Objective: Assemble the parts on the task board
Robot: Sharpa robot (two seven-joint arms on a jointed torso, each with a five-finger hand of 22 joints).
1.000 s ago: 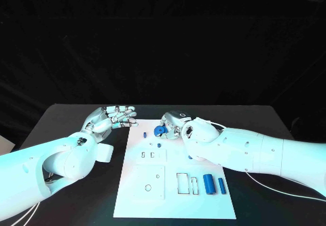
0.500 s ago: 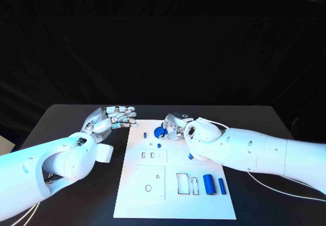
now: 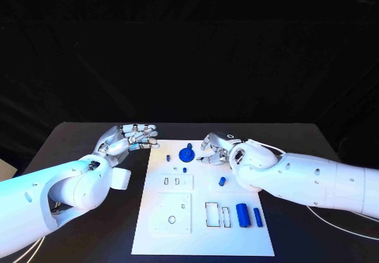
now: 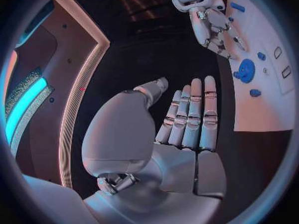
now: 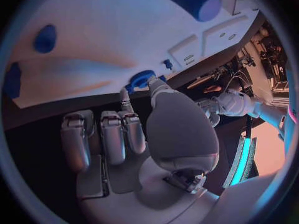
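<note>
The blue wheel-shaped part [image 3: 187,154] sits on the task board [image 3: 204,241] just beside the right hand [image 3: 219,148], whose fingers are curled and empty. The left hand [image 3: 128,139], fingers together and holding nothing, hovers off the board's edge. Several loose parts, including two blue cylinders [image 3: 248,215] nearer the robot than the right hand, look unplaced, so most of the assembly seems left.

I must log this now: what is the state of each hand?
Left hand: open, holding nothing, beside the task board.
Right hand: fingers curled, holding nothing, next to the blue round part.
</note>
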